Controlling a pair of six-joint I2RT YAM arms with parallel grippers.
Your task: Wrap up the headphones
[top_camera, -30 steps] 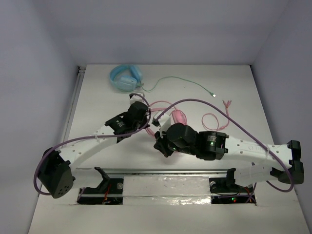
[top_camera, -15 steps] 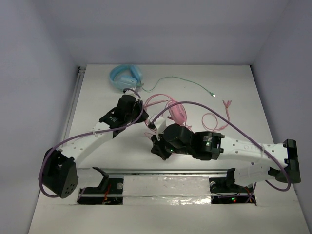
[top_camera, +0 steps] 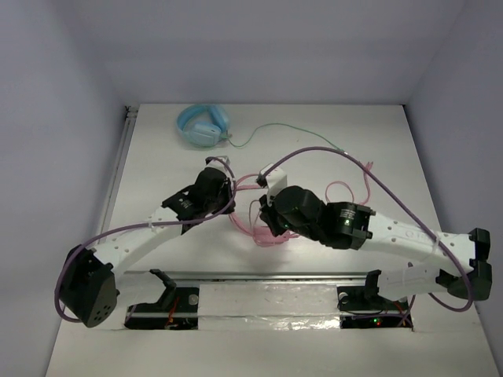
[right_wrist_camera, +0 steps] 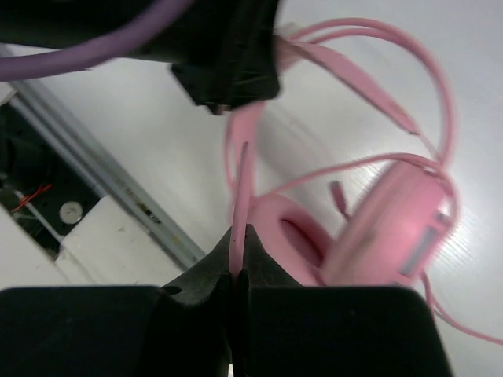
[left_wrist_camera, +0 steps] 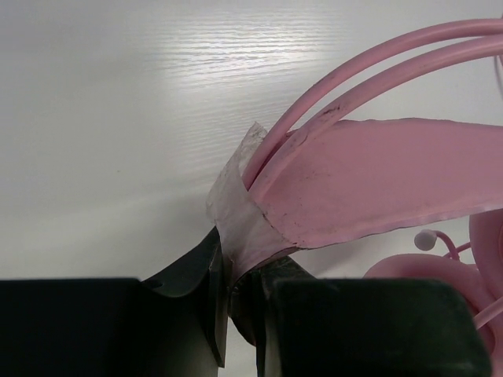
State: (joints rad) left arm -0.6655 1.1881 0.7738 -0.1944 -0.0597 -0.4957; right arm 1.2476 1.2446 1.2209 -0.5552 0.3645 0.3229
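Observation:
The pink headphones lie mid-table, largely in view between and in front of my grippers in the top view. In the left wrist view, my left gripper (left_wrist_camera: 236, 271) is shut on the end of the wide pink headband strap (left_wrist_camera: 377, 181), where a scrap of clear tape sits; the thin double headband (left_wrist_camera: 369, 63) arcs above. In the right wrist view, my right gripper (right_wrist_camera: 238, 239) is shut on the thin pink cable (right_wrist_camera: 240, 188), with the round earcups (right_wrist_camera: 295, 236) just beyond. From above, the left gripper (top_camera: 228, 187) and right gripper (top_camera: 269, 228) are close together, with cable loops (top_camera: 255, 233) beside them.
Light blue headphones (top_camera: 203, 126) lie at the back left, their green cable (top_camera: 291, 129) trailing right. More pink cable (top_camera: 342, 188) loops at the right. A metal rail (top_camera: 267, 275) runs along the near edge. My left gripper (right_wrist_camera: 228, 63) shows in the right wrist view.
My right gripper has swung back and right over the headphones, drawing the pink cable with it. My left gripper has shifted slightly nearer and right with the headband. The earcups now show from above, just in front of my right gripper.

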